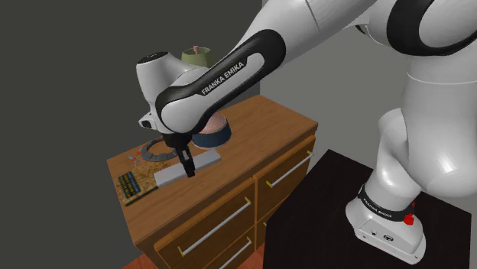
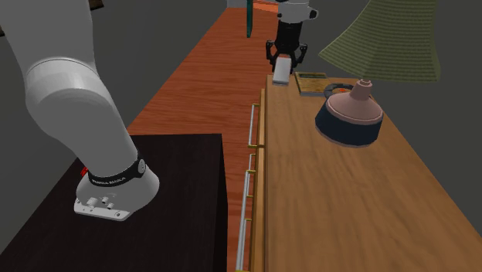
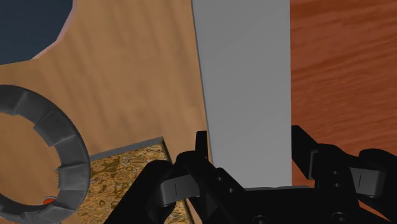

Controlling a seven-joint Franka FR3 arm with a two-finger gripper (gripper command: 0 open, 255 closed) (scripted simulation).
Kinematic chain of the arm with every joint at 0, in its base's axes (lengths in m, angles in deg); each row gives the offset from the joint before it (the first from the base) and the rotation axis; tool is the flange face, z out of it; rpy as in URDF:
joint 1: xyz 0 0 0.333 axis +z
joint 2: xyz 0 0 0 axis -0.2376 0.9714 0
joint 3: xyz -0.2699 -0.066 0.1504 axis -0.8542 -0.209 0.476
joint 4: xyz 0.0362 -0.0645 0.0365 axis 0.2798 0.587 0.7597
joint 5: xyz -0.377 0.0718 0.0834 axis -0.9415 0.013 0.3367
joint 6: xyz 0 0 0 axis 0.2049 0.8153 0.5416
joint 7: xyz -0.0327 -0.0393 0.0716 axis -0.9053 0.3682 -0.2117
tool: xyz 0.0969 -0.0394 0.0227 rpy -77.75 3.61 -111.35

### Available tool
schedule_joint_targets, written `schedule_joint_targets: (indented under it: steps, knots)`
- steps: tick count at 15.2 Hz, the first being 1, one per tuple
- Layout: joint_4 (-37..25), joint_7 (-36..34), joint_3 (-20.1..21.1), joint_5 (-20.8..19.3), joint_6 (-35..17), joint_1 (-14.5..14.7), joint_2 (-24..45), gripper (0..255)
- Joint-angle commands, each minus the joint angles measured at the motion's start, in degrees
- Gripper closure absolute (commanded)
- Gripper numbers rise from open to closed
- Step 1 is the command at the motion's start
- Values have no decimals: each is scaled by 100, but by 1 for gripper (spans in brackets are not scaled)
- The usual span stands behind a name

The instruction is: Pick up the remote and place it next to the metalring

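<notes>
We saw the black gripper clamped on the flat grey rectangular remote at the wooden dresser's front edge. We judged it best to lift straight, then set it beside the grey segmented ring

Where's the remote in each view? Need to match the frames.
Shoulder view: remote left of centre, at the dresser's front edge, under the claw.
Second exterior view: remote top centre, at the dresser's far end.
Wrist view: remote clasped in the claw, ring beside it.
Shared landmark: lamp base.
</notes>
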Motion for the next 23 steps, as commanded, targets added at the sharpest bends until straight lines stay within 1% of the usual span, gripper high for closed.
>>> schedule_joint_targets:
  steps: [1, 20, 23]
  knots:
    - [-402, -190, 65, -12, 143, 111, 257, 255]
    - [20, -151, 78, 24, -1074, 105, 1053, 255]
    - [20, -151, 78, 24, -1074, 105, 1053, 255]
